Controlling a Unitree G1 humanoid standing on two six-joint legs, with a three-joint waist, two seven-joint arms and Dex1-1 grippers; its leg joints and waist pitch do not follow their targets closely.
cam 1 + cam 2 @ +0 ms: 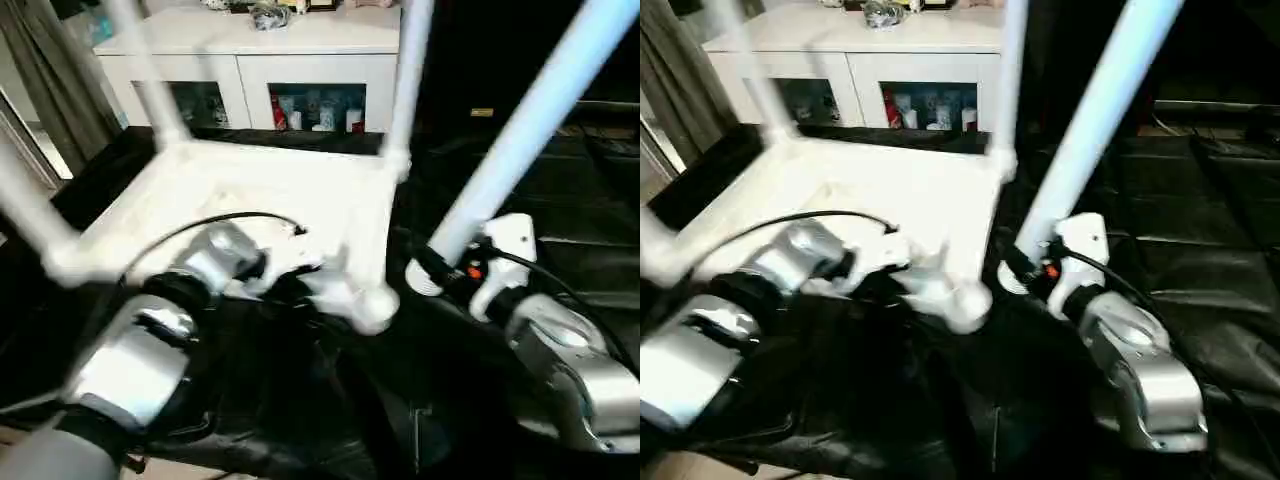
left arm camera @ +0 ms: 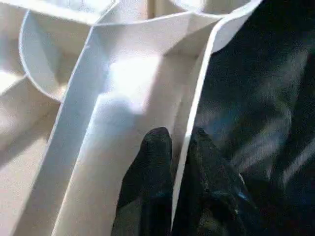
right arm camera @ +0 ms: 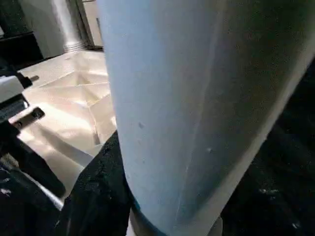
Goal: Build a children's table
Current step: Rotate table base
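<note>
On the black-covered floor the upturned tabletop (image 1: 250,200), judged light and stiff, is pinched at its near rim by the left gripper (image 2: 179,142), while the fourth leg (image 1: 530,130) is clasped near its flared end by the right gripper (image 1: 440,268).

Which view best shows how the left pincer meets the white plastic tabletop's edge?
The left wrist view: the left pincer has one black finger on each side of the thin rim wall of the white plastic tabletop. Both eye views show that pincer only blurred beyond its silver wrist. The right wrist view shows the ribbed underside.
</note>
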